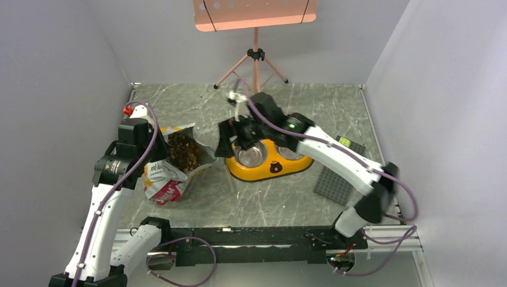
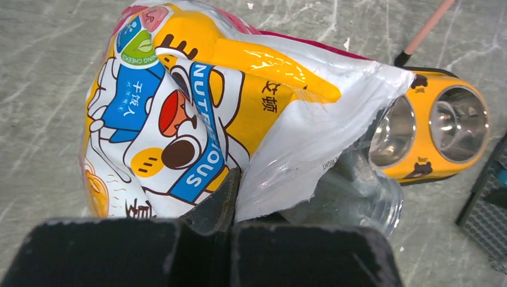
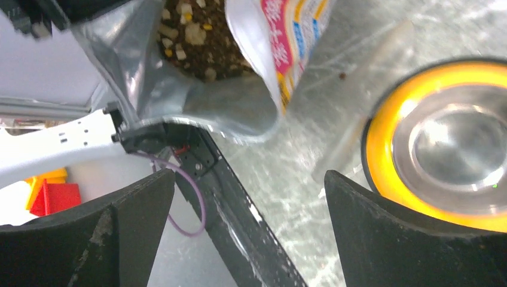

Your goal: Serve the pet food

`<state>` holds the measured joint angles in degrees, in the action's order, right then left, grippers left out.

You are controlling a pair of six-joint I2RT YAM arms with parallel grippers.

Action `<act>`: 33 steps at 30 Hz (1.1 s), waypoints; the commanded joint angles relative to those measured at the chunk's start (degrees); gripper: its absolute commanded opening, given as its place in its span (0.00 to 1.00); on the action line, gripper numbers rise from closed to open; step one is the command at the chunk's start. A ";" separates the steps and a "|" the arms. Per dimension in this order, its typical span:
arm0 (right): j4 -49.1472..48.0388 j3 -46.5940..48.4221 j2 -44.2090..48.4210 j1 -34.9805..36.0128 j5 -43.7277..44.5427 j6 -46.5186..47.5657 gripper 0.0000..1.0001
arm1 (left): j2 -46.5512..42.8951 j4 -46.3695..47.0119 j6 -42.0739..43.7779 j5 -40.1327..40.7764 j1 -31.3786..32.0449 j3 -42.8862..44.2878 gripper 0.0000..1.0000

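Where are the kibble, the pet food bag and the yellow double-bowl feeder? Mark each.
kibble point(image 1: 184, 150): top view, heap inside the open bag
pet food bag point(image 2: 197, 101): left wrist view, printed front
yellow double-bowl feeder point(image 1: 257, 172): top view, yellow front wall

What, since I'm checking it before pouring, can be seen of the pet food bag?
The bag is crinkly white-and-yellow plastic with cartoon print, a red-magenta bottom band and silvery lining. Its torn-open mouth faces up, showing brown kibble. It sits on the table left of the yellow feeder, its edge pinched by the left fingers.
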<state>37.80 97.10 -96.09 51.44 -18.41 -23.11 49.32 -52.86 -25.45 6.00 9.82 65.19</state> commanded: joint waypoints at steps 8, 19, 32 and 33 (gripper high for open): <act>-20.22 -37.76 18.90 -2.59 2.14 -8.58 1.00 | -1.69 -0.68 -7.47 -8.97 0.28 1.47 0.00; -53.82 -51.13 7.00 2.99 6.50 -11.81 0.86 | -0.40 1.75 -14.34 -17.05 0.28 -2.74 0.00; -65.69 -49.32 -10.01 6.79 18.24 -4.78 0.74 | 1.92 -5.17 -7.59 -14.67 0.28 3.70 0.00; -65.22 -48.37 -10.97 7.01 19.43 -4.19 0.69 | 1.92 -5.41 -7.07 -14.31 0.28 3.76 0.00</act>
<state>-24.75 46.15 -103.33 57.21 -3.95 -32.18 52.03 -55.44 -33.93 -4.19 9.78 65.12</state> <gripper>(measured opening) 0.754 0.009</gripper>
